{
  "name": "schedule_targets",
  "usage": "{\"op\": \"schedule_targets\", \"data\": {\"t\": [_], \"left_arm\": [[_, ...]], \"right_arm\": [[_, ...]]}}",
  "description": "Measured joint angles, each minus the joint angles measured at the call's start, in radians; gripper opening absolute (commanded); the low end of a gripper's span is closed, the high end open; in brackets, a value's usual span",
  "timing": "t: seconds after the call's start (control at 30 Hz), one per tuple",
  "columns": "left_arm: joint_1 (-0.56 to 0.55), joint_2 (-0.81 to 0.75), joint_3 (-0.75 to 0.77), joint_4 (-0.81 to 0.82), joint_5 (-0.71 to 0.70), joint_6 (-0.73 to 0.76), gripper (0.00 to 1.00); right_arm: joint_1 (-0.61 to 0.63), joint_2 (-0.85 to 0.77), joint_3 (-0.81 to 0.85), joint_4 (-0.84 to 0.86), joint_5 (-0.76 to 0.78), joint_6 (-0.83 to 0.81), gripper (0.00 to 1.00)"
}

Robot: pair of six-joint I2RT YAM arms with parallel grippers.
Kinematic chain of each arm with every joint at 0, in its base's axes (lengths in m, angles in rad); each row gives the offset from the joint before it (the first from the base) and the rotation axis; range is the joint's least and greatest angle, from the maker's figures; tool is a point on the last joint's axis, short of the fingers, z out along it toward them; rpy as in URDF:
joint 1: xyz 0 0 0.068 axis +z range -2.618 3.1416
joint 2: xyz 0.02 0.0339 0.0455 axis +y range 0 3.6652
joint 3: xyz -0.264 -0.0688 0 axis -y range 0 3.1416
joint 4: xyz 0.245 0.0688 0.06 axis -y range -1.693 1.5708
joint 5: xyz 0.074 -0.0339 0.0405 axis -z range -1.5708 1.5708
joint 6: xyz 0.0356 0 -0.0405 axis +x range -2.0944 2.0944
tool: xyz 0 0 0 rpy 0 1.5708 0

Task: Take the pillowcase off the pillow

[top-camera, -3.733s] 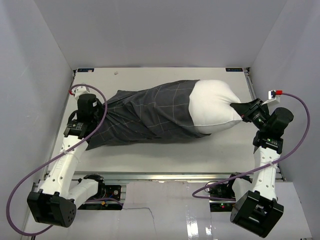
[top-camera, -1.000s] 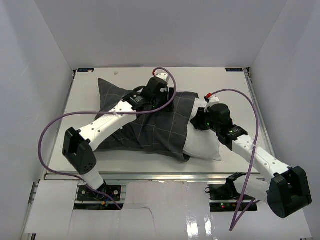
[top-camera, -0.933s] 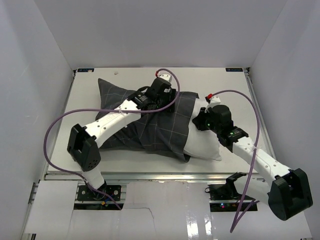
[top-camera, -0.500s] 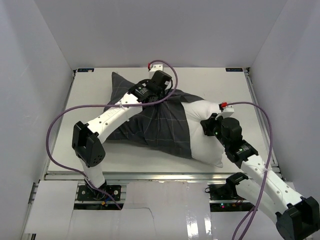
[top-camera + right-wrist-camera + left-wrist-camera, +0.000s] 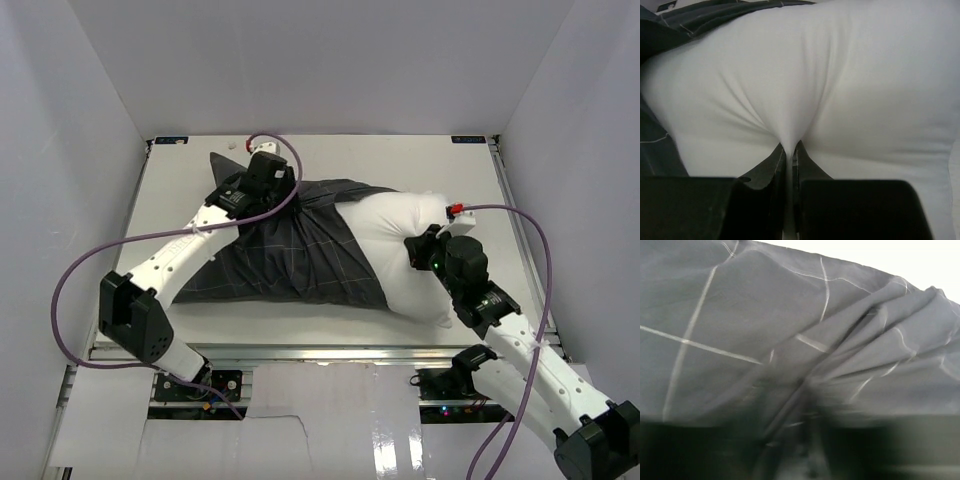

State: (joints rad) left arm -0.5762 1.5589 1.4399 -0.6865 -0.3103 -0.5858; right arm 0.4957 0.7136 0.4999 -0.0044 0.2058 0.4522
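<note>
The pillow point(image 5: 405, 235) lies across the right half of the bench point(image 5: 440, 165). Its right part is bare and white, and its left part is inside the pillowcase point(image 5: 290, 260). The mouth of the dark checked pillowcase runs slantwise over the pillow's middle, and the rest of the cloth spreads flatter toward the left side of the bench, with one corner reaching the far left edge.

The left gripper point(image 5: 275, 185) sits on the far upper edge of the pillowcase. In the left wrist view the folds of the pillowcase point(image 5: 790, 330) run together into one bunch at the dark, blurred base of the picture, where the gripper is opening.

The right gripper point(image 5: 789, 150) is pressed together on a pinch of the pillow point(image 5: 850, 75), the white fabric drawn into a peak between its fingers point(image 5: 767, 167). From above, this gripper point(image 5: 415, 250) rests on the pillow's near right part
</note>
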Motion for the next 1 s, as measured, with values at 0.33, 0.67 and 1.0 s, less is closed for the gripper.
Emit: {"op": "schedule_targets", "data": {"t": [0.33,0.67,1.0], "left_arm": [[0.043,-0.348,-0.15,0.008,0.22,0.168,0.98],[0.042,-0.581,-0.36,-0.04,0.2,0.192,0.87],[-0.253,-0.397,-0.431,0.123,0.128,0.032,0.88]], "right_arm": [[-0.068,0.427,0.416,-0.137,0.056,-0.034,0.08],[-0.29,0.647,0.605,-0.195,-0.068,-0.005,0.08],[-0.349,0.542,0.435,-0.102,-0.086,0.087,0.08]]}}
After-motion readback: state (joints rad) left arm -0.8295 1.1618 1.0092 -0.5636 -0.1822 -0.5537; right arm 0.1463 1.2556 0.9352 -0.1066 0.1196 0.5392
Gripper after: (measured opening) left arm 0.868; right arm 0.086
